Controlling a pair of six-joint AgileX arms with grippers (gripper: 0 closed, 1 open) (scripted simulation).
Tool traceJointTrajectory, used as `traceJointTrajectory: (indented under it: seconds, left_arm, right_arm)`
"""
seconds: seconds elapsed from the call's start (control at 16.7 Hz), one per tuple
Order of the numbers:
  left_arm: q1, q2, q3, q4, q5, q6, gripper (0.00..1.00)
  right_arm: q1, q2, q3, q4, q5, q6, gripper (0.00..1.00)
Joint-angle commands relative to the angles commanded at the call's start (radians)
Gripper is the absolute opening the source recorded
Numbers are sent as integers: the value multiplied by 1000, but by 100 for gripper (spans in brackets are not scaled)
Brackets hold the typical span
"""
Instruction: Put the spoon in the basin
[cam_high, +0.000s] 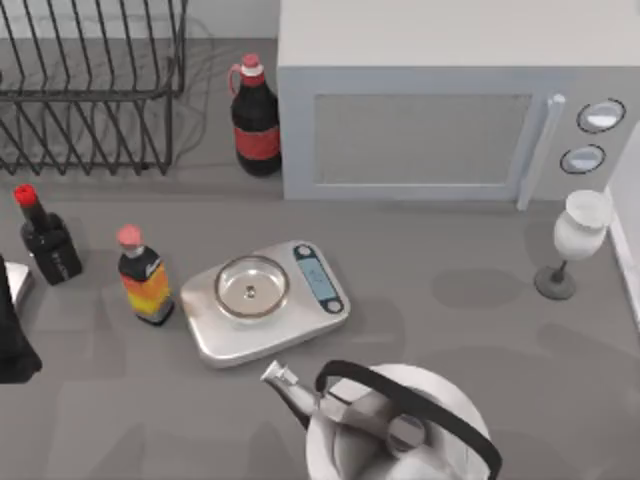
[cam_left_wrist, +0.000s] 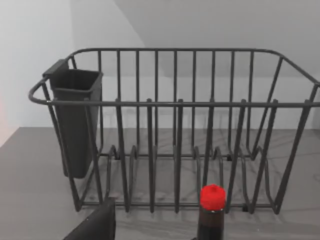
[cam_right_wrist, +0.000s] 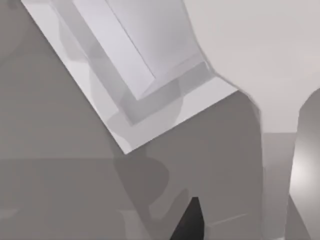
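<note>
From above, the grey surface (cam_high: 470, 290) carries a black wire dish rack (cam_high: 90, 90) at the upper left of the frame, with a cola bottle (cam_high: 256, 120) just to its right and a pale microwave (cam_high: 450, 110) filling the upper right. A white goblet (cam_high: 575, 235) stands at the right, below the microwave's handle. At the left stand a dark sauce bottle (cam_high: 45, 240) with a red cap and, near it, a small bottle (cam_high: 145, 285) with an orange and yellow label. A silver kitchen scale (cam_high: 265, 300) lies at the centre, tilted in the frame. A white kettle (cam_high: 400, 425) with a black handle sits at the bottom, its spout towards the scale. The left arm (cam_high: 15, 330) is a dark shape at the left edge, beside the sauce bottle. From the left wrist, the dish rack stands straight ahead with a dark cutlery holder (cam_left_wrist: 75, 120) hung on one end. The sauce bottle's red cap is in front, and a dark part of the left pincer (cam_left_wrist: 95, 225) is in the lower left of the frame. I cannot tell whether it is open or closed. From the right wrist, a pale box (cam_right_wrist: 135, 65) slants across the upper left of the frame. A dark tip of the right pincer (cam_right_wrist: 191, 220) is at the bottom, and its state I cannot tell. Where the spoon and basin lie I cannot tell.
</note>
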Motion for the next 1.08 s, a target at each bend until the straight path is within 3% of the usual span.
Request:
traceJointTrajectory:
  seconds: [0.24, 0.48, 1.08]
  left_arm:
    - [0, 0, 0, 0, 0, 0, 100]
    - [0, 0, 0, 0, 0, 0, 100]
    - [0, 0, 0, 0, 0, 0, 100]
  right_arm:
    - [-4, 56, 64, -28, -7, 6, 0]
    - [-3, 249, 296, -120, -32, 11, 0]
    - [5, 1007, 1398, -510, -46, 8, 0]
